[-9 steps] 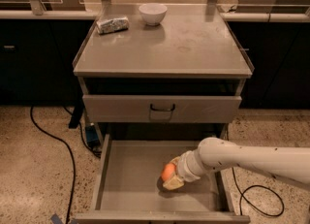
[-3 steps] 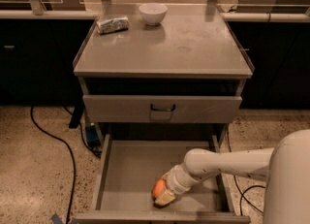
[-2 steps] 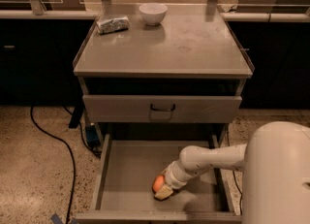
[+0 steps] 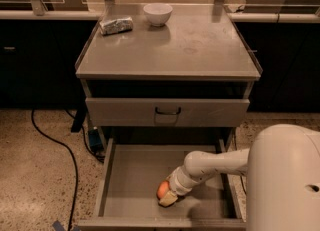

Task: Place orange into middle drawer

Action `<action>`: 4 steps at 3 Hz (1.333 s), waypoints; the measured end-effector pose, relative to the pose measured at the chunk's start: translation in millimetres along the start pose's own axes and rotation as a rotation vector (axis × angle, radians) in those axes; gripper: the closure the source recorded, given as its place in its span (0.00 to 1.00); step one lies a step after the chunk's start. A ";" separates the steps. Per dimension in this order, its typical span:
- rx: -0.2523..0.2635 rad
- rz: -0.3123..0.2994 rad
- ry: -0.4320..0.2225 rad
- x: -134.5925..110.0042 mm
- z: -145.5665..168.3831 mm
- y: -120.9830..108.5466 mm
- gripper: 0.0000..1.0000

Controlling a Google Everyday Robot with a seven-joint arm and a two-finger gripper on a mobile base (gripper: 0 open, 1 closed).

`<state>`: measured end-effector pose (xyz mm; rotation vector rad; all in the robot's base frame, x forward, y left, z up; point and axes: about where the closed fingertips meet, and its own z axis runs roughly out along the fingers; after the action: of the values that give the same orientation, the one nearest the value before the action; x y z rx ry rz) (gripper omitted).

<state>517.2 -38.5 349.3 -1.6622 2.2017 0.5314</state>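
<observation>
The middle drawer point(image 4: 130, 185) is pulled open at the bottom of the grey cabinet, showing its flat grey bottom and low side walls. The orange point(image 4: 162, 190) is down inside it, near the front middle, at or just above the drawer floor. My gripper point(image 4: 166, 195) reaches in from the right on a white arm and is closed around the orange, with a tan fingertip point(image 4: 168, 199) below the fruit. The fruit's right side is hidden by the gripper.
A closed drawer front with a dark loop handle point(image 4: 167, 111) sits above the open drawer. On the cabinet top stand a white bowl point(image 4: 157, 13) and a crumpled silvery packet point(image 4: 116, 25). A black cable point(image 4: 60, 150) runs over the speckled floor at left. The arm's white body point(image 4: 285, 180) fills the lower right.
My gripper has carried the orange lower and leftward toward the drawer's front over the last three seconds. In the last second it barely moved. The arm's white body has grown larger at right.
</observation>
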 end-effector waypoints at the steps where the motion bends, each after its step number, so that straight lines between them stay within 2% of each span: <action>1: 0.000 0.000 0.000 0.0 0.0 0.0 0.82; 4: 0.000 0.000 0.000 0.0 0.1 0.1 0.11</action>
<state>517.2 -38.5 349.3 -1.6623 2.2017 0.5316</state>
